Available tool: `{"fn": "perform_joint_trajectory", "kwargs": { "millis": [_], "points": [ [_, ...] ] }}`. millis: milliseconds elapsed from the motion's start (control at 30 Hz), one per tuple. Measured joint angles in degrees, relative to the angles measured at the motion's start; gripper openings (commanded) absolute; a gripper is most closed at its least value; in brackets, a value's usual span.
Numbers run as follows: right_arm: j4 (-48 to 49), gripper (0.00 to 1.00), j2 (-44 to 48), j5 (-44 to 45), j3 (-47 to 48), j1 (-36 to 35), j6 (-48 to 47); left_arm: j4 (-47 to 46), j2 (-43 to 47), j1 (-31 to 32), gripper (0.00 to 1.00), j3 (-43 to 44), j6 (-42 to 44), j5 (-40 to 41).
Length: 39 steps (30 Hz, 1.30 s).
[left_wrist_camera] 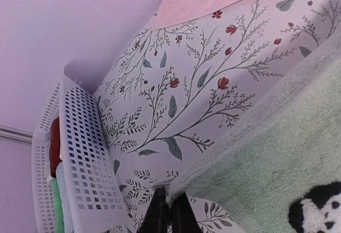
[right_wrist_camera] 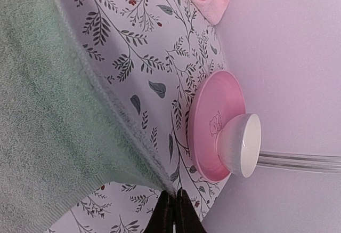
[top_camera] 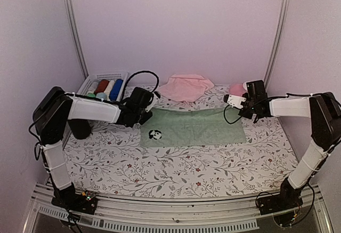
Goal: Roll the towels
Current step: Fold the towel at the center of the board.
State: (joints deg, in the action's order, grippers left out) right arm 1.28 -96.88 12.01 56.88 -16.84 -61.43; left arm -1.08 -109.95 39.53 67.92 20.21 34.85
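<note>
Lab test booth: plain lilac walls [top_camera: 176, 25], metal frame rails [top_camera: 73, 25], floral tablecloth [top_camera: 186, 163].

Floral table [top_camera: 213, 163] carries green towel [top_camera: 197, 129], pink towel [top_camera: 185, 88], basket [left_wrist_camera: 85, 153], saucer [right_wrist_camera: 205, 110].

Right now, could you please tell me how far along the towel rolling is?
Neither towel is rolled yet. In hand: the green towel's far edge is lifted, and the left pincer and right pincer each pinch a far corner. Left: rolling it, then the pink towel, crumpled behind.

Pale lilac walls [top_camera: 176, 25] surround a floral-clothed table [top_camera: 176, 163].
</note>
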Motion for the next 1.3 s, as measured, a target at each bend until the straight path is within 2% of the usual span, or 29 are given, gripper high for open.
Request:
{"fn": "perform_joint_trajectory", "kwargs": {
  "millis": [233, 733, 1000, 1300],
  "points": [
    [-1.6, 0.02, 10.8, -3.9, -7.3, 0.2, -3.3, 4.3, 4.7, 3.4, 0.0, -1.6, -1.6, 0.1],
    [-7.0, 0.02, 19.6, -8.4, -16.5, 0.4, -7.2, 19.3, 4.7, 7.8, 0.0, -5.2, -10.7, 3.4],
    [-8.2, 0.02, 21.4, -9.4, -18.8, 0.4, -7.6, 23.1, 4.7, 11.8, 0.0, -5.9, -13.5, 2.9],
    [-9.0, 0.02, 21.1, -9.5, -21.1, 0.3, -7.6, 25.0, 5.3, 12.5, 0.0, -7.0, -15.2, 1.7]
  ]
}}
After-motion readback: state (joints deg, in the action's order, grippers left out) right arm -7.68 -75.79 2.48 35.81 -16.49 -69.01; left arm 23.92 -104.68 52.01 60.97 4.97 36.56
